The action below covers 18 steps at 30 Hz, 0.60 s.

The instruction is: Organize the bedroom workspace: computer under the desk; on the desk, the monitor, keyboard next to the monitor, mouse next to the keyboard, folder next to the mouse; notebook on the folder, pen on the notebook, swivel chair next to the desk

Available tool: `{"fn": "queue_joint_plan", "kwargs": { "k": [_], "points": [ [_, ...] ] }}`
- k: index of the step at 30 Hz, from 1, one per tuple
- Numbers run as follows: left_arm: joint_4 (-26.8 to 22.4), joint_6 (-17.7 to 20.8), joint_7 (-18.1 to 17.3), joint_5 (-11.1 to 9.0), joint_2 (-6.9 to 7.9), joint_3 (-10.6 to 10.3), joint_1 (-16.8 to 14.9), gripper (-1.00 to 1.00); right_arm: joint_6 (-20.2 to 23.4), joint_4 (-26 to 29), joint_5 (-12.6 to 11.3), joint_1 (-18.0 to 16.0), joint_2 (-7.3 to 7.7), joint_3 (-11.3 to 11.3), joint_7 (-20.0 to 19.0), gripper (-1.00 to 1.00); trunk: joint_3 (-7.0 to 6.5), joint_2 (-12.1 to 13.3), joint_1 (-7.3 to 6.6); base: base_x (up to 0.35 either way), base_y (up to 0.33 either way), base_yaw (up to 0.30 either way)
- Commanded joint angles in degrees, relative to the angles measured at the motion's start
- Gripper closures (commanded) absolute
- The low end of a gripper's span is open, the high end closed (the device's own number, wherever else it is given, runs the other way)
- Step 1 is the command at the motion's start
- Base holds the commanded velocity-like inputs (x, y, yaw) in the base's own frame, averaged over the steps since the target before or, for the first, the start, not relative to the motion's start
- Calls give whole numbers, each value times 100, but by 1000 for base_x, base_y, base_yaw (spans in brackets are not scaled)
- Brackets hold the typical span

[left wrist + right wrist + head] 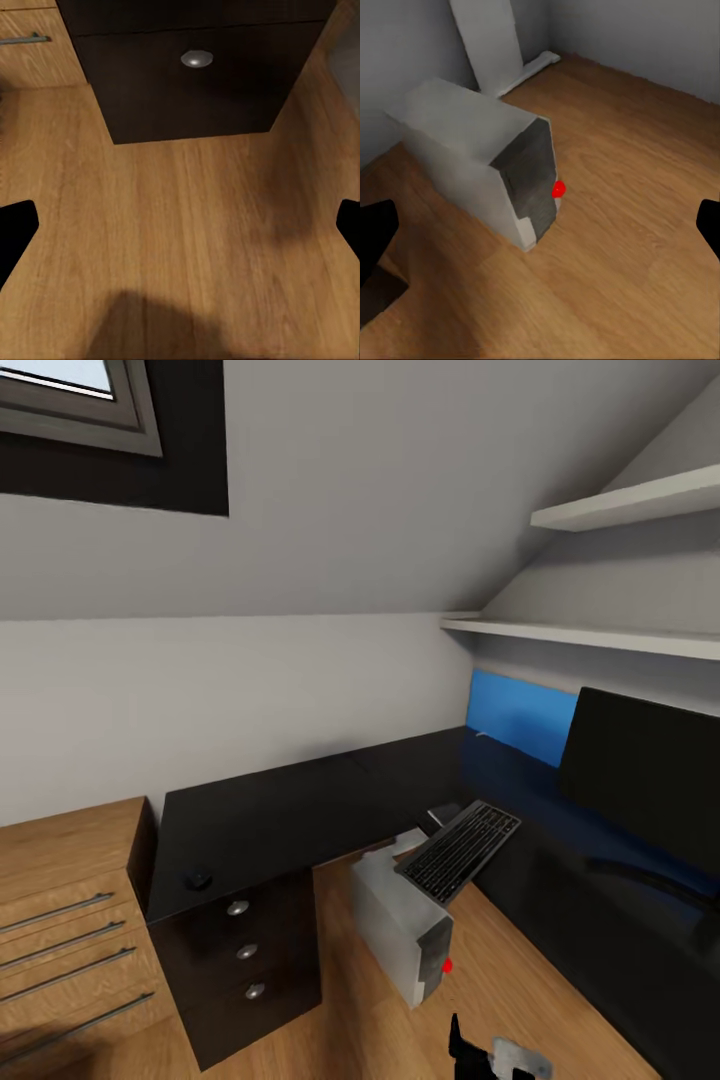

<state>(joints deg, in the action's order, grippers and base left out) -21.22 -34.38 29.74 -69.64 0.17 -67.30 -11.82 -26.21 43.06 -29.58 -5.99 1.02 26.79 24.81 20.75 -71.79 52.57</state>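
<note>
The desk [280, 815] is L-shaped with a glossy black top and a blue back panel. On its right wing stands the monitor [640, 770]. The keyboard [460, 850] lies tilted at the desk's inner edge, overhanging the computer [398, 925], a grey tower on the floor in the desk's nook. A small dark mouse [198, 880] sits on the left wing near the front edge. In the right wrist view my right gripper [540, 232] is open above the floor, facing the computer [484, 161]. The left gripper [180, 232] is open over bare floor before the drawers [191, 82].
A light-wood dresser [65, 930] with bar handles stands left of the desk. Dark drawers with silver knobs [247, 951] sit under the left wing. Two white shelves [600, 635] hang above the monitor, under a sloped ceiling with a skylight [70, 390]. Wood floor [330, 1010] lies in front.
</note>
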Motion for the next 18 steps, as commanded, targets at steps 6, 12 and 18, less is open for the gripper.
{"fn": "queue_joint_plan", "kwargs": {
  "k": [6, 12, 18],
  "points": [
    [-1204, -16, -232, -48, 825, 34, -13, -100, -19, 519, -1310, -554, -111, 10, 26, -100, 116, -247, 133, 0, 0, 0],
    [-2404, -2, -316, -123, 1470, 19, -13, -100, 183, 1158, -2037, -751, -109, -1, 27, -100, 223, -487, 264, 0, 0, 0],
    [-2637, 7, -318, -144, 1637, 17, -13, -100, 1146, 1388, -3124, -1088, -89, -489, -261, -100, 331, -728, 396, 0, 0, 0]
  ]
}}
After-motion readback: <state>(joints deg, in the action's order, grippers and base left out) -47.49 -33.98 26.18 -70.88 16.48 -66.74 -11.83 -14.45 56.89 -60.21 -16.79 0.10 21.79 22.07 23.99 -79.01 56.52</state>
